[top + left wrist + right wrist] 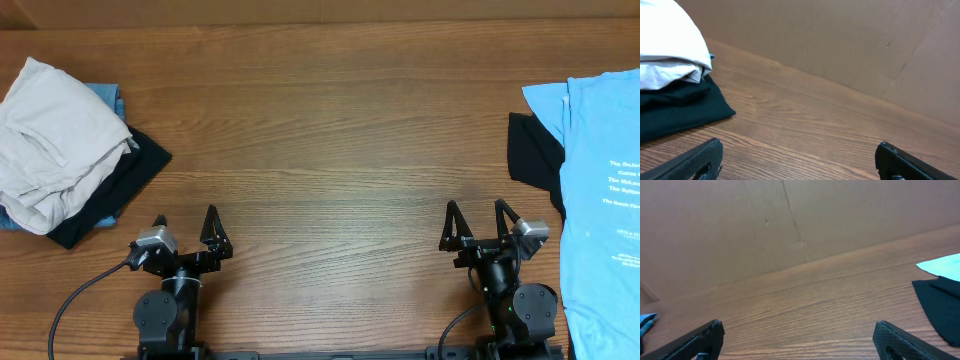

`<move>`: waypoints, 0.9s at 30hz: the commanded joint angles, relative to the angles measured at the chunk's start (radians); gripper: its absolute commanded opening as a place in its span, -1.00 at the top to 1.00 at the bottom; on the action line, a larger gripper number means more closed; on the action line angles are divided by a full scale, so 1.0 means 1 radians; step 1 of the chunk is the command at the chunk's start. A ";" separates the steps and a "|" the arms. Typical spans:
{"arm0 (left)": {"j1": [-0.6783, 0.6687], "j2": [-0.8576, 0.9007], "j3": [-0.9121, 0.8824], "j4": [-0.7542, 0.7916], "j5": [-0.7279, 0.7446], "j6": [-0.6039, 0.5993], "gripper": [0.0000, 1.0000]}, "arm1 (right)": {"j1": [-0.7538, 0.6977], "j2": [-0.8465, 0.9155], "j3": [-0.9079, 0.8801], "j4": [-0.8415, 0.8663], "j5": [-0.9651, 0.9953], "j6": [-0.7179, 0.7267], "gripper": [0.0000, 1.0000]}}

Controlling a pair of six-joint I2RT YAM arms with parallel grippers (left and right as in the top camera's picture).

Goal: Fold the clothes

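Observation:
A pile of clothes lies at the table's left: a crumpled white garment (pixel 55 140) on a black one (pixel 115 195) and a blue one (pixel 108 97). At the right edge a light blue T-shirt (pixel 600 200) with white print lies spread over a black garment (pixel 535 155). My left gripper (pixel 185 225) is open and empty near the front edge, right of the pile. My right gripper (pixel 477 220) is open and empty, left of the T-shirt. The left wrist view shows the white garment (pixel 667 50) and black garment (pixel 680 107); the right wrist view shows the black garment (pixel 940 305).
The wooden table (pixel 330 140) runs between the two clothes heaps. A brown cardboard wall (pixel 830 40) stands along the far edge of the table. Cables (pixel 75 300) trail from the grippers at the front.

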 commanded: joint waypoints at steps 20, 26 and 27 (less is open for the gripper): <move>-0.007 -0.013 -0.004 0.001 -0.014 0.135 -1.00 | -0.003 -0.008 -0.011 0.006 0.006 0.002 -1.00; -0.005 -0.003 -0.004 0.000 -0.018 0.139 -1.00 | -0.003 -0.008 -0.011 0.006 0.006 0.002 -1.00; -0.005 -0.002 -0.004 0.001 -0.021 0.145 -1.00 | -0.003 -0.008 -0.011 0.006 0.006 0.002 -1.00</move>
